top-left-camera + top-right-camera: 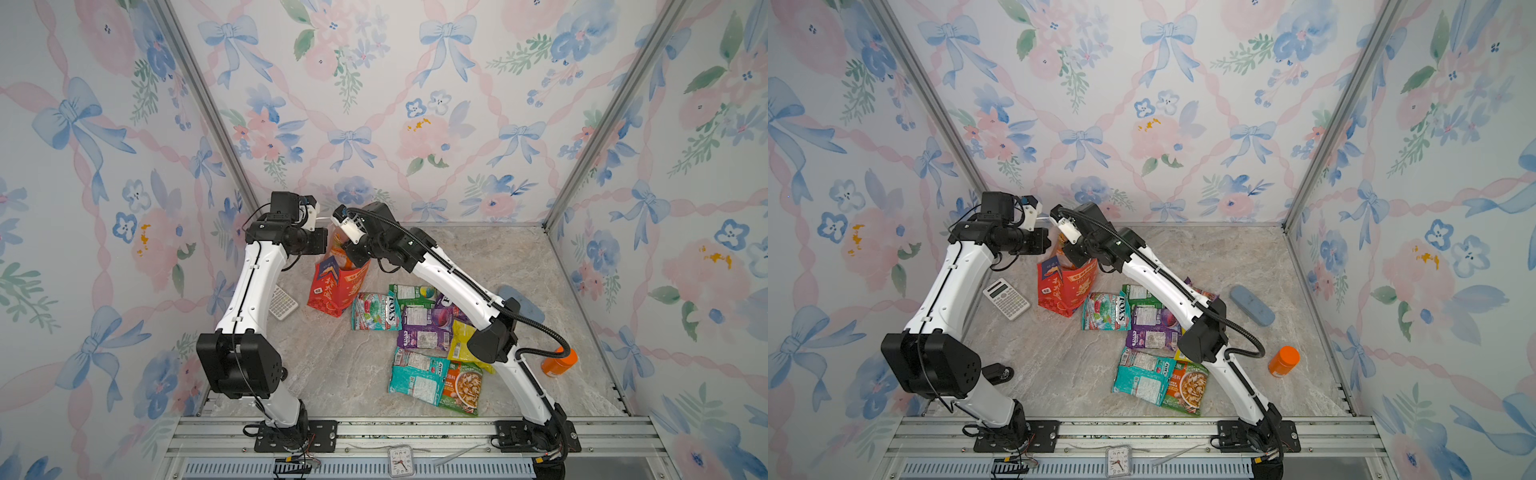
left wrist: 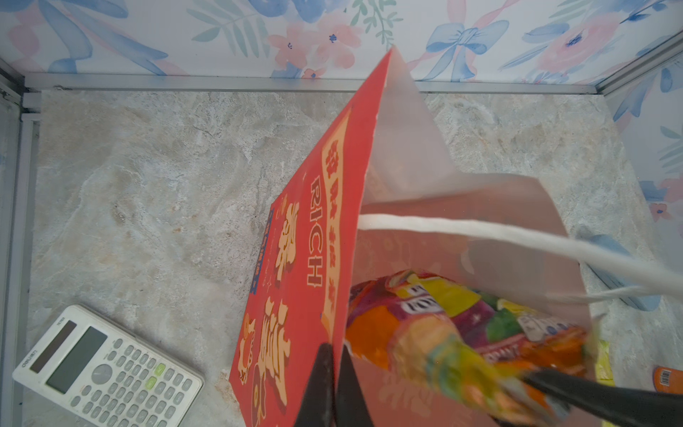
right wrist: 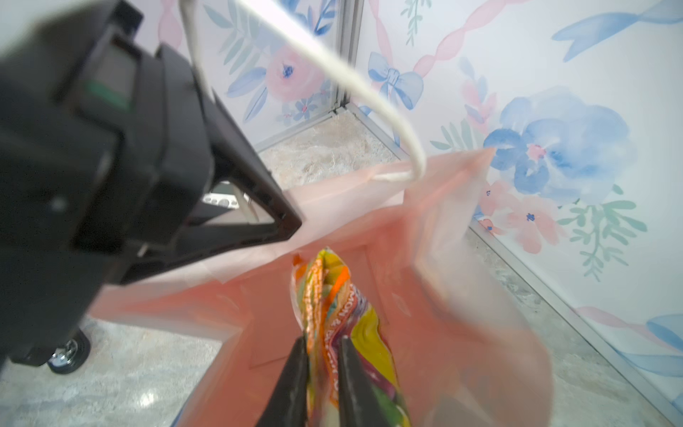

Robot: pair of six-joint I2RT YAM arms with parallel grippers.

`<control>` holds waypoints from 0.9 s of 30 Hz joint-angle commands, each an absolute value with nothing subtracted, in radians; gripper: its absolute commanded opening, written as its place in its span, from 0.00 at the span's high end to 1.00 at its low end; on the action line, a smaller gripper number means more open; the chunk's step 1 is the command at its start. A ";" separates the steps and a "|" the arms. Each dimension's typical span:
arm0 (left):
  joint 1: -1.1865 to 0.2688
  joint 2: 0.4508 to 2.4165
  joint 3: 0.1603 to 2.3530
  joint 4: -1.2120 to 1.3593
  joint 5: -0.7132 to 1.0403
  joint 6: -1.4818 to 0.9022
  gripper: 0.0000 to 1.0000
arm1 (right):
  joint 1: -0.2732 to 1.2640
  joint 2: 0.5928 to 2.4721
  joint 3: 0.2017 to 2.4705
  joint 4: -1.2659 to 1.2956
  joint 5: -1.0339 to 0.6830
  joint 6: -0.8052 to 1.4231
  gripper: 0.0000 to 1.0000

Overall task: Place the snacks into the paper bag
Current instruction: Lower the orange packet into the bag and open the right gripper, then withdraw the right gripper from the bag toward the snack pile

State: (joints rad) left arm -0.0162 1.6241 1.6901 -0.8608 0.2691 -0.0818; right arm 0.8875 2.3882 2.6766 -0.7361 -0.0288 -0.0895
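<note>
The red paper bag (image 1: 336, 291) (image 1: 1065, 291) stands at the back left of the table, mouth up. My left gripper (image 2: 334, 345) is shut on the bag's (image 2: 306, 258) rim and holds that side. My right gripper (image 3: 323, 342) reaches down into the mouth of the bag (image 3: 425, 295). Its jaws stand slightly apart, and a blurred orange and yellow snack packet (image 3: 332, 288) (image 2: 443, 325) hangs between them inside the bag. Several more snacks lie flat to the bag's right: a teal one (image 1: 376, 311), a purple one (image 1: 424, 328), a yellow one (image 1: 461, 343), and another teal one (image 1: 417, 376).
A white calculator (image 1: 283, 302) (image 2: 107, 369) lies left of the bag. An orange-capped bottle (image 1: 559, 362) stands upright at the right. A pale blue case (image 1: 1252, 305) rests behind the right arm. A small clock (image 1: 401, 461) sits on the front rail.
</note>
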 commanded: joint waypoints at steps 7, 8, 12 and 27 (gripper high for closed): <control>-0.012 1.626 1.671 -0.871 0.281 -0.076 1.00 | 0.896 2.311 2.723 -0.656 0.032 -0.090 0.41; -0.012 1.624 1.672 -0.870 0.279 -0.077 1.00 | 0.897 2.293 2.715 -0.657 0.040 -0.086 0.39; -0.011 1.624 1.669 -0.870 0.269 -0.078 1.00 | 0.895 2.197 2.635 -0.641 0.082 -0.065 0.26; 0.000 1.624 1.652 -0.858 0.219 -0.097 1.00 | 0.844 1.609 1.840 -0.449 0.121 0.075 0.01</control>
State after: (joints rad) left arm -0.0101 1.6241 1.6726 -0.8539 0.2398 -0.0830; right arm 0.8673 1.6863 1.9827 -0.5049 0.1062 0.0181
